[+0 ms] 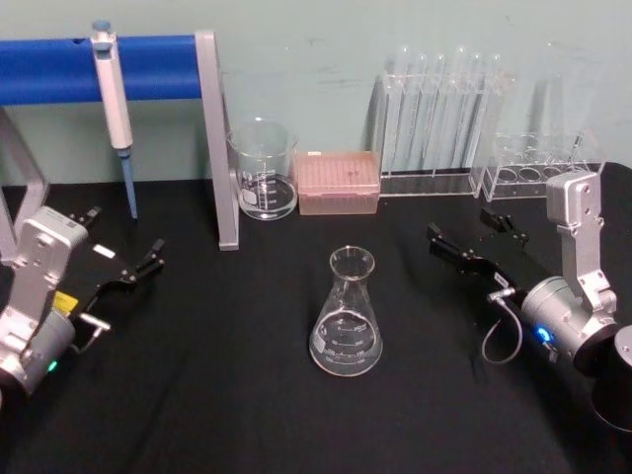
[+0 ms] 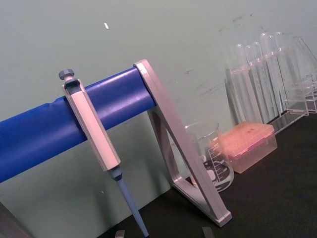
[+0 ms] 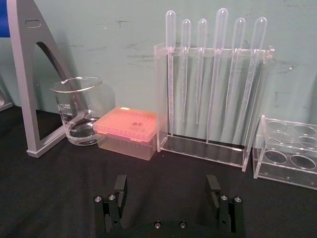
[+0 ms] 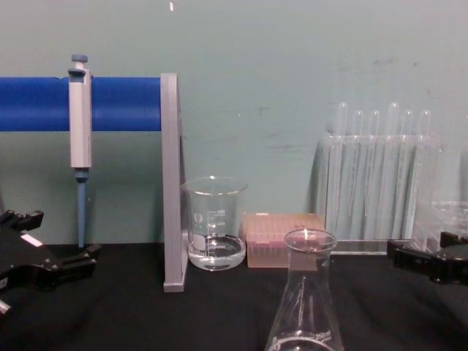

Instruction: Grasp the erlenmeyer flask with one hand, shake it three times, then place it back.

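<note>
Beside the erlenmeyer flask (image 1: 347,314), the right hand (image 1: 472,240) hovers, jaws apart.

You've got the pipette (image 2: 94,134) hanging on the blue bar (image 2: 59,124) at left; beaker (image 2: 210,158) and pink tip box (image 2: 247,144) at right.

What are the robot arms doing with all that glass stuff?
Right now nothing is being held. The erlenmeyer flask stands upright by itself in the middle of the black table. The left hand and the right hand sit open on either side of it, both apart from it. The beaker and the pink box stand behind it by the wall.
</note>
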Controlling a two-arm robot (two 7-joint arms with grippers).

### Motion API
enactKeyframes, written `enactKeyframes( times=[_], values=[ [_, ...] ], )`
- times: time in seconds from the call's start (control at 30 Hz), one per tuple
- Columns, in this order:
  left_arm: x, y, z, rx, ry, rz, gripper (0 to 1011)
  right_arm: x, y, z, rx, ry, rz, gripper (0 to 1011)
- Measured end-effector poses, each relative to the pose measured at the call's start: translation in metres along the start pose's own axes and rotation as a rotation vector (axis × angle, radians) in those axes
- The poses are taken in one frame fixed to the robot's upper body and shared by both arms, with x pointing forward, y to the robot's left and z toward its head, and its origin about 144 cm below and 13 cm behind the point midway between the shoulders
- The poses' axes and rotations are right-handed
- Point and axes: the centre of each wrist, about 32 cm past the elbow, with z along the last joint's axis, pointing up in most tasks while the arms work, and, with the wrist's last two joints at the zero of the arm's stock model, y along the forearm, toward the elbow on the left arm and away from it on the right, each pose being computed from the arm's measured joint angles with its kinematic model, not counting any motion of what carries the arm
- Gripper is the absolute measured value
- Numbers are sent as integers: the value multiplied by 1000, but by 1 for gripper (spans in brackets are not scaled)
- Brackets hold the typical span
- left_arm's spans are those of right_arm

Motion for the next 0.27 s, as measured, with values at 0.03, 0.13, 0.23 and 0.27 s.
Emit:
enactKeyframes(
  times=[0.03,0.13,0.23,0.27],
  values=[
    [0,0,0,0,0,0,1001,0,0,0,0,0,0,1000],
    [0,0,0,0,0,0,1001,0,0,0,0,0,0,1000],
    [0,0,0,0,0,0,1001,0,0,0,0,0,0,1000],
    [0,0,0,0,0,0,1001,0,0,0,0,0,0,1000]
  ],
)
